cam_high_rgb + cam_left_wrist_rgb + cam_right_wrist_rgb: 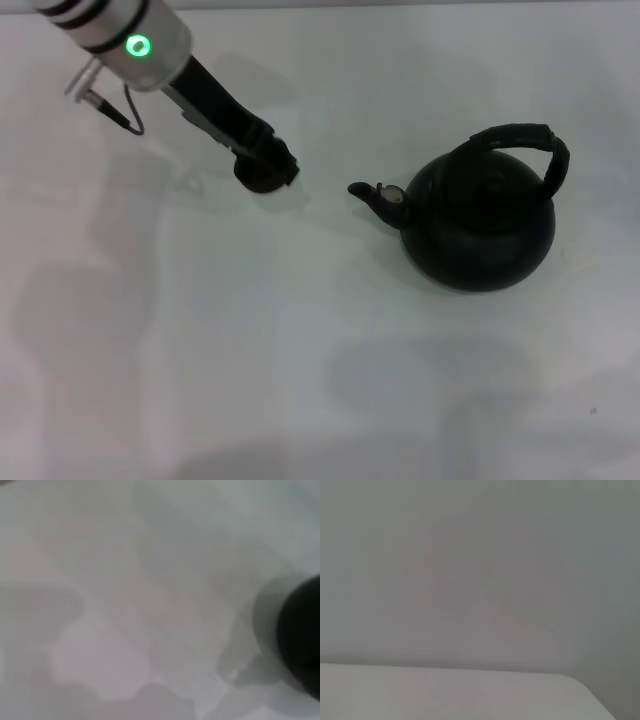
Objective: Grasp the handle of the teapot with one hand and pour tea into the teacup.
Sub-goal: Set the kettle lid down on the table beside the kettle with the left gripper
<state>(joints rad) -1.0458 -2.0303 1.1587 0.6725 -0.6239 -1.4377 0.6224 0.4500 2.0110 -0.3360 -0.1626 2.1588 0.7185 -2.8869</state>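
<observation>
The round black teapot point(480, 225) stands on the white table at the right of the head view. Its arched handle point(520, 135) is up and its short spout point(368, 192) points left toward the teacup. The small dark teacup point(258, 180) stands left of the spout, a short gap away. My left gripper point(272, 160) reaches in from the upper left and sits right over the cup's far rim, partly covering it. In the left wrist view a blurred dark round shape point(300, 635), likely the cup, sits at the edge. No tea shows. My right gripper is out of view.
The white table point(200, 350) spreads around both objects with nothing else on it. The right wrist view shows only a pale surface and an edge point(470, 667).
</observation>
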